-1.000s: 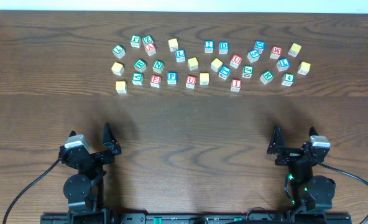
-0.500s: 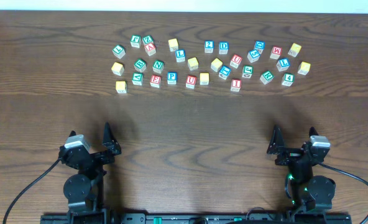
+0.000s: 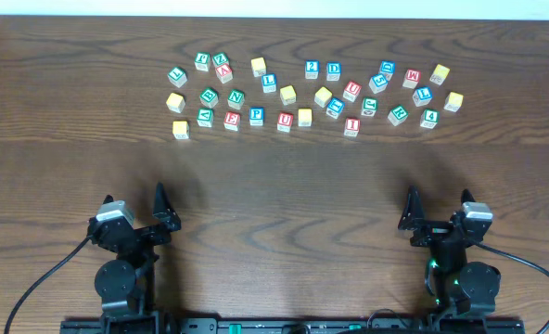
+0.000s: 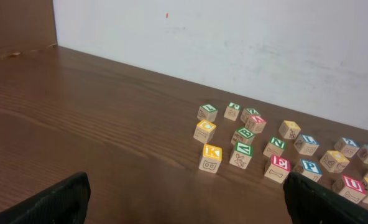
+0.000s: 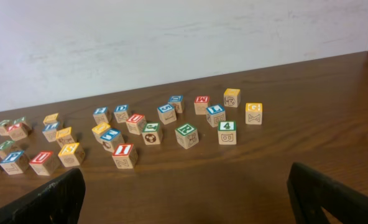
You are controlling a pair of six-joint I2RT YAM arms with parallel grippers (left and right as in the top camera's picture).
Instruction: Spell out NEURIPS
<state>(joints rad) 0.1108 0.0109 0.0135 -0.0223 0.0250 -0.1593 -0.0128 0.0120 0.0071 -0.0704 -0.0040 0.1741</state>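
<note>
Several wooden letter blocks lie scattered across the far half of the table. Among them are a green N [image 3: 236, 96], a red E [image 3: 232, 120], a red U [image 3: 285, 122], a green R [image 3: 397, 115], a red I [image 3: 351, 126], a blue P [image 3: 257, 116] and a blue S [image 3: 377, 83]. The E [image 4: 277, 167] and P [image 4: 309, 168] show in the left wrist view, the I [image 5: 124, 154] and R [image 5: 186, 135] in the right wrist view. My left gripper [image 3: 135, 218] and right gripper [image 3: 439, 216] are open and empty at the near edge, far from the blocks.
Other blocks sit among them: a yellow K [image 3: 181, 129], a red A [image 3: 223, 73], a green 4 [image 3: 429, 118], a blue D [image 3: 333, 70]. A white wall [image 4: 234, 43] stands behind the table.
</note>
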